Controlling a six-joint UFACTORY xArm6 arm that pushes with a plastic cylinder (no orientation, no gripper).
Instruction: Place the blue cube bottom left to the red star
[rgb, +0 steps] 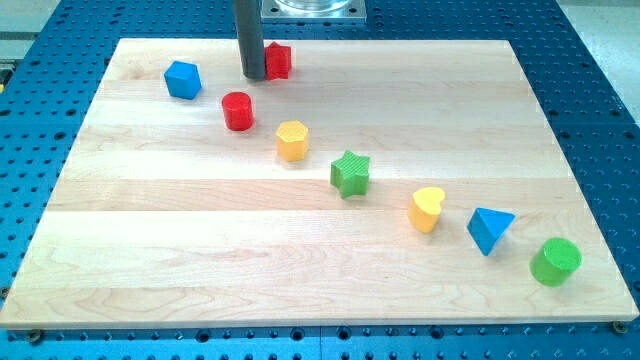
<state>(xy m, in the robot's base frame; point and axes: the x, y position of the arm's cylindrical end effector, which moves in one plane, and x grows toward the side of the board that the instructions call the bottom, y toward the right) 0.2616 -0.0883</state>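
A pale wooden board is shown lying on a blue perforated table. The rod's tip, which carries no jaws and holds nothing, is set near the board's top edge, touching the red star on its left. The blue cube is placed left of the tip, apart from it, near the top-left corner. Bare wood is seen below the cube.

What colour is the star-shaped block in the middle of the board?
Green: the green star shows plainly in the camera view.
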